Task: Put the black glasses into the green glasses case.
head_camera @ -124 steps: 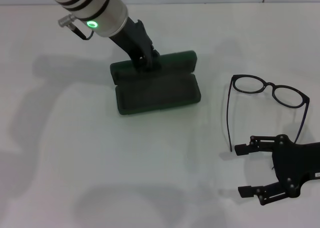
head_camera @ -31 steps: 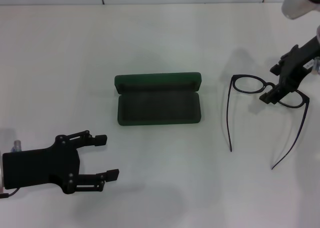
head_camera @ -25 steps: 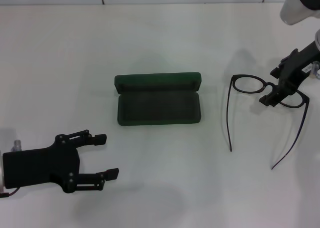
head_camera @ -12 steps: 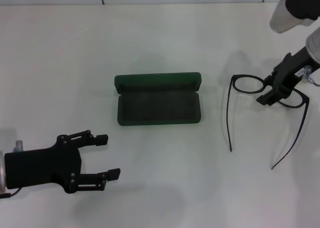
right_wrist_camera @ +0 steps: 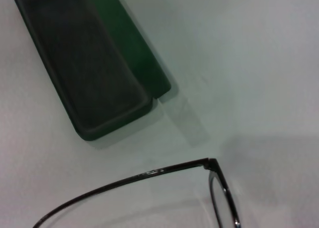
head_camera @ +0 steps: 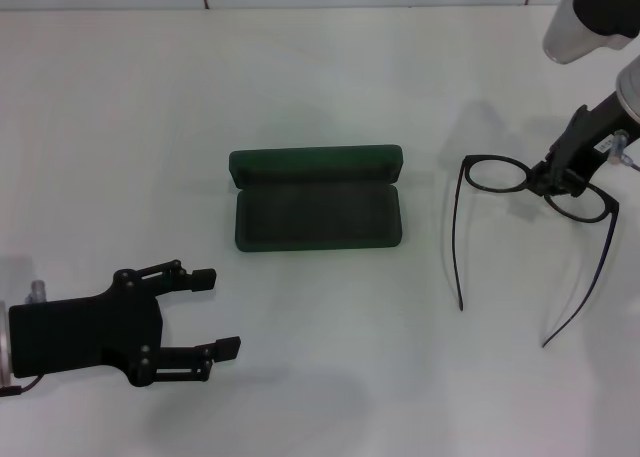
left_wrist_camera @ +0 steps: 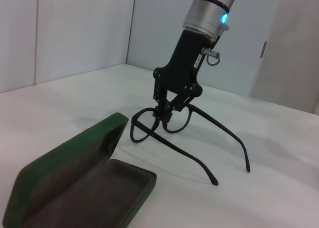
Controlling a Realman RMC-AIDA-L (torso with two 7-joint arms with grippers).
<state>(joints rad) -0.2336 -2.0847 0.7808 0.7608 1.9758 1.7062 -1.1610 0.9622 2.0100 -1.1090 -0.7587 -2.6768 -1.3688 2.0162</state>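
Black glasses are found toward the right edge of the worktop, well apart from the green glasses case, which lies open near the middle with its lid folded back toward the far edge and its felt lining turned upward. The frame is gripped at the bridge, between the two lenses, by the right tool, whose fingers are clenched on it; in the left wrist view the front of the frame seems tipped up while the temple tips rest on the worktop. The bridge appears to have been chosen because it is the balanced middle of the frame, so the unfolded temples can trail evenly toward the near edge. The case is left open so that the frame can be lowered straight into the tray. The left tool is parked near the near-left corner, its fingers spread and empty, clear of the path between glasses and case.
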